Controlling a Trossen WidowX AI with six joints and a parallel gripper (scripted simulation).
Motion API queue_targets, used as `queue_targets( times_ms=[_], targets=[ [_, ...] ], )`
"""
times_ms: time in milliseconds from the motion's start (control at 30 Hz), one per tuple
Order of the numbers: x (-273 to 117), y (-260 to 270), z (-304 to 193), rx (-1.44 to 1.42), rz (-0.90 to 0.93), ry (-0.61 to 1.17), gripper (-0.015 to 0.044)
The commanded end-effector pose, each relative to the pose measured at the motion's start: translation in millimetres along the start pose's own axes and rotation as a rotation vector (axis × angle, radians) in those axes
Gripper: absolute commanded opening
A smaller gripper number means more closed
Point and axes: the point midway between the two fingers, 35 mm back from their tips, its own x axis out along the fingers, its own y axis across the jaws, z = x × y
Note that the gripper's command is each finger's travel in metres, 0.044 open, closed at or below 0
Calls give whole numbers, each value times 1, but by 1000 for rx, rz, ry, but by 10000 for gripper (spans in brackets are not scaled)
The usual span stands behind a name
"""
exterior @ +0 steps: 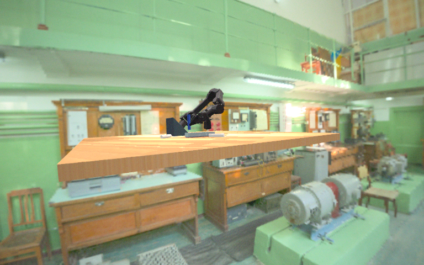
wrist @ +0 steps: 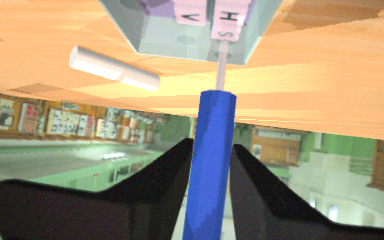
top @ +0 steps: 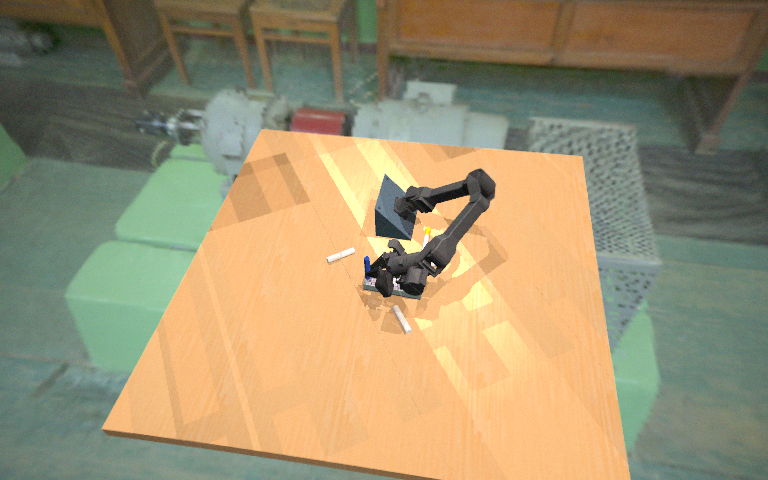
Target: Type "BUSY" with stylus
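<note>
My gripper (top: 370, 270) (exterior: 189, 120) (wrist: 212, 149) is shut on the blue stylus (top: 367, 263) (exterior: 189, 124) (wrist: 209, 175), held nearly upright with its thin pale tip down at one end of the keyboard (top: 406, 294) (exterior: 196, 134) (wrist: 160, 42). In the wrist view the tip meets the near edge of the pink S key (wrist: 225, 34). The H key (wrist: 229, 16) lies just beyond it and the V key (wrist: 190, 19) to its left. Whether the S key is pressed down cannot be told. The arm hides much of the keyboard in the top view.
A white stick (top: 340, 255) (wrist: 115, 69) lies left of the keyboard, and another (top: 401, 319) in front of it. A pale stick with a yellow end (top: 427, 230) lies behind, partly hidden by the arm. A dark wedge (top: 392, 229) (exterior: 174, 126) stands behind the keyboard on the wooden table (top: 271, 339).
</note>
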Motion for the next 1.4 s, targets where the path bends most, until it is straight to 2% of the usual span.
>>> queue_targets(
  times_ms=[0,667,967,1167,1333,1367],
  targets=[
    [1,0,2,4,0,1,81],
    [3,0,5,4,0,1,81],
    [-15,0,-26,4,0,2,81],
    [-14,0,-26,15,-3,-1,84],
    [-14,0,-26,15,-3,-1,51],
    [-15,-1,-25,14,-3,-1,25]
  ],
)
